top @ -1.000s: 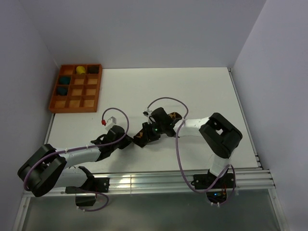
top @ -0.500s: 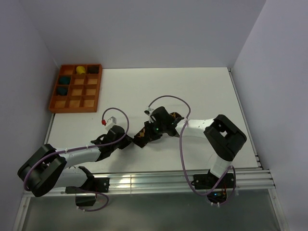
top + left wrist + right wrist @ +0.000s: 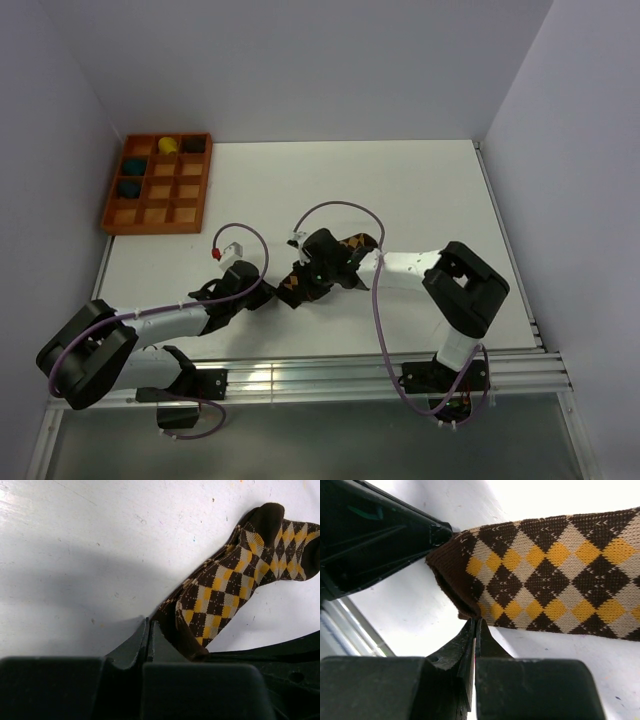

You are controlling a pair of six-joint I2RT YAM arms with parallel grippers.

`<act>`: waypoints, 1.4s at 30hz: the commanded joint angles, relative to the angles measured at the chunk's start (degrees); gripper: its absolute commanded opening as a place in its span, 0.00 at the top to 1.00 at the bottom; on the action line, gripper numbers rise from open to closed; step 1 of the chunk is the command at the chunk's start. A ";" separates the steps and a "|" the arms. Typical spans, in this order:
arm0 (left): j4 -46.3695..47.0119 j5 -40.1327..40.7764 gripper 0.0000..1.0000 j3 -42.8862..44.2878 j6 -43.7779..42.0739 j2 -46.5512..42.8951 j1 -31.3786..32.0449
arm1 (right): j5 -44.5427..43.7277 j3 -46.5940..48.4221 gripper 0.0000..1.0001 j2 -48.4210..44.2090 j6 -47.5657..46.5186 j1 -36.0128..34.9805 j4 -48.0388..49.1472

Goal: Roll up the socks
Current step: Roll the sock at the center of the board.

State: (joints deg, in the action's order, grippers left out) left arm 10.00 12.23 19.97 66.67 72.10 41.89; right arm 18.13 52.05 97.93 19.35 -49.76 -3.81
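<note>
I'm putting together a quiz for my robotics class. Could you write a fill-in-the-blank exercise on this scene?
1. The socks are patterned with brown, tan and yellow ___.
2. The left hand and the right hand are both ___.
3. In the tray, the ball in the far middle compartment is ___.
4. The tray sits at the table's far ___ corner.

Missing words: diamonds; shut; yellow; left.

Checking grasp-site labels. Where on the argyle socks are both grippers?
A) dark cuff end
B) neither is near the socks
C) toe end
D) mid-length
A: the wrist views show the left gripper and right gripper shut on the dark-brown cuff edge of the socks.
</note>
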 commanded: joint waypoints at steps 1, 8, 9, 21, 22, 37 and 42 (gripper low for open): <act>-0.07 0.34 1.00 1.83 -1.46 -1.52 0.21 | -4.68 2.18 1.00 -0.81 -3.71 -1.13 -3.65; -0.60 -0.54 1.00 2.44 -1.99 -1.78 0.12 | -6.44 1.48 0.98 -1.77 -5.55 -2.80 -1.64; -0.60 -0.63 1.00 2.62 -1.99 -1.78 0.21 | -6.35 0.95 0.89 -1.95 -5.73 -3.15 -0.77; -1.82 -2.74 1.00 3.68 -1.55 -1.87 0.21 | -10.91 -4.85 0.62 -5.56 -10.03 -7.45 11.63; -2.17 -2.91 1.00 3.85 -1.29 -2.04 0.21 | -12.40 -5.20 0.61 -5.82 -11.08 -8.33 12.51; -6.92 -3.17 1.00 5.78 0.65 -4.51 0.21 | -29.36 -5.65 0.60 -0.38 -17.07 -16.86 15.77; -7.10 -3.88 1.00 5.87 0.91 -4.68 0.12 | -37.28 -5.91 0.60 1.56 -16.11 -18.62 16.29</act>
State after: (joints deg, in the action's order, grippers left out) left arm 3.36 9.28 23.88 66.92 69.01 41.87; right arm -11.33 45.74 98.26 3.51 -67.61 10.83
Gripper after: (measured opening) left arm 0.012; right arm 0.396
